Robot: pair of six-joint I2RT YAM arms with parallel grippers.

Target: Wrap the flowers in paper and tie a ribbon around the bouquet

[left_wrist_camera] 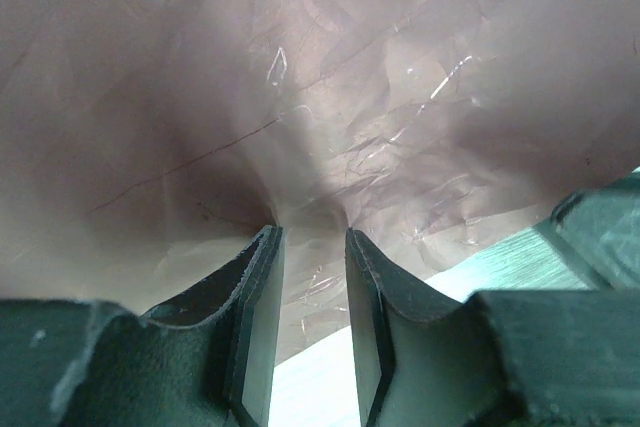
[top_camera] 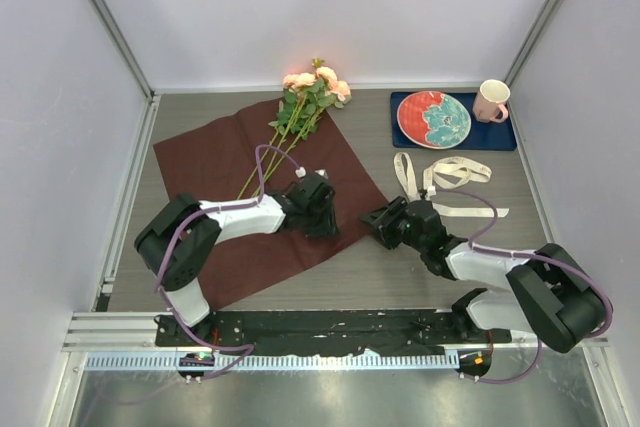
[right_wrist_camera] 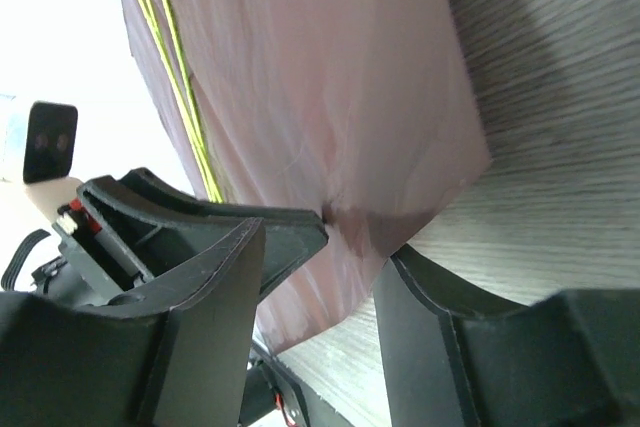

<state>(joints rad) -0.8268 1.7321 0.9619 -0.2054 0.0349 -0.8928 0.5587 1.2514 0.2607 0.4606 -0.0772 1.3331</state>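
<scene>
Large thin dark red paper sheet (top_camera: 215,162): right corner sits between right claw's (right_wrist_camera: 357,243) parted jaws; left claw's (left_wrist_camera: 313,235) hold unclear.

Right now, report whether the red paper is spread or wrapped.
Spread: the paper lies open on the table, the flowers lying uncovered across it.

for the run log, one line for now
left gripper partly closed on paper; right gripper open at paper corner; flowers lying on paper; ribbon loose
</scene>
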